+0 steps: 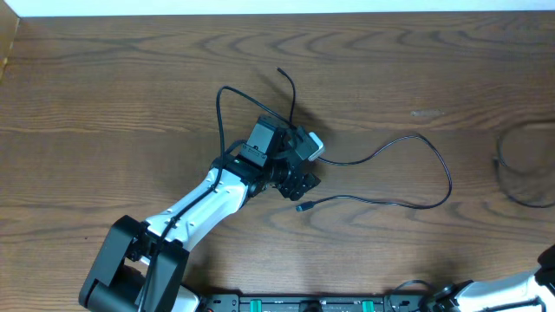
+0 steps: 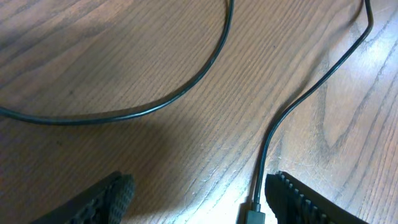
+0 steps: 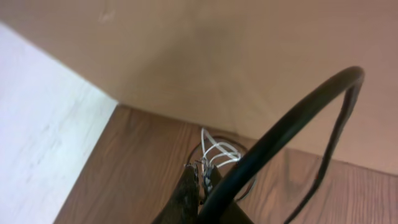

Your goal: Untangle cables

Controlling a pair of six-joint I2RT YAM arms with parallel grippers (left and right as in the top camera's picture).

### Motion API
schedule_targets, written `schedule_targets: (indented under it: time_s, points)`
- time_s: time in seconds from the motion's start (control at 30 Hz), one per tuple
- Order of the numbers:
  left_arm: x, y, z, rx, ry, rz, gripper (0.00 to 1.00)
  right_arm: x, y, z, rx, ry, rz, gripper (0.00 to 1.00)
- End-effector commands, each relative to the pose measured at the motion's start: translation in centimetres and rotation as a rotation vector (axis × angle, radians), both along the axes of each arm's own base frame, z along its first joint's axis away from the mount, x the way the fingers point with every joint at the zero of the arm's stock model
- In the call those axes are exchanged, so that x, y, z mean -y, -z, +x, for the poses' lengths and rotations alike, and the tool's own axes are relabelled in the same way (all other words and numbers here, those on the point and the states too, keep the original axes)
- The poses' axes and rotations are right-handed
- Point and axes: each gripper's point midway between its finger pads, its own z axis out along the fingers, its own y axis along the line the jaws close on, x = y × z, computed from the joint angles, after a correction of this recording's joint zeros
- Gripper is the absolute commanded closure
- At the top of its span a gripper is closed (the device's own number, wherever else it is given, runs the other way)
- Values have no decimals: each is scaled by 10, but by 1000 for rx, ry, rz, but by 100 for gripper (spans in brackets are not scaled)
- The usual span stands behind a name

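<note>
Robotics lab bench, wood-grain table [image 1: 130,69], robot arm [image 1: 195,208] mounted at its edge, black base rail [image 1: 303,304]

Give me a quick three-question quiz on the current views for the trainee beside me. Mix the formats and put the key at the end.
1. True or false: the left gripper is open.
2. In the left wrist view, the plug lies: A) between the fingers, B) beyond both of them, C) out of view.
3. Fill in: in the overhead view, the plug's cable runs toward the picture's ____ edge before looping back.
Key: 1 true; 2 A; 3 right.
</note>
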Motion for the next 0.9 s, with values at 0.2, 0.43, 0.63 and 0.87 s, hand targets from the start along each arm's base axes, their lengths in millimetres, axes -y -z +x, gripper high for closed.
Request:
schedule_targets:
  time_s: [0.2,0.43,0.63,0.87]
  points:
    - [1,-2,2,-6,-5,-7,27,26,-13,-37,72,80,-11,99]
    - [2,-2,2,-9,-7,-8,27,27,10,16,121,-73,41,99]
    - [1,-2,2,-9,-8,-8,28,5,56,96,29,-328,48,99]
    - [2,-2,2,-25,-27,-14,28,-39,103,160,-161,-616,-25,99]
